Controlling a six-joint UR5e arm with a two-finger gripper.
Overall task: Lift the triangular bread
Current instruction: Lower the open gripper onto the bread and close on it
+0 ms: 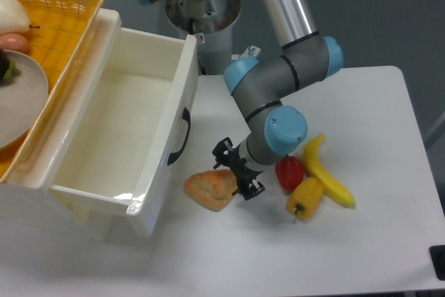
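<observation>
The triangular bread (208,188) is a golden-brown puffy pastry lying on the white table, just in front of the open drawer's corner. My gripper (235,172) hangs low at the bread's right end, open, its black fingers straddling that tip. One fingertip (222,149) shows behind the bread and the other (248,191) in front of it. The bread rests on the table.
A white open drawer (118,137) stands to the left, its handle (182,137) close to the bread. Right of the gripper lie a red pepper (289,172), a yellow pepper (304,198) and a banana (325,172). A wicker basket (49,39) with a plate sits at far left.
</observation>
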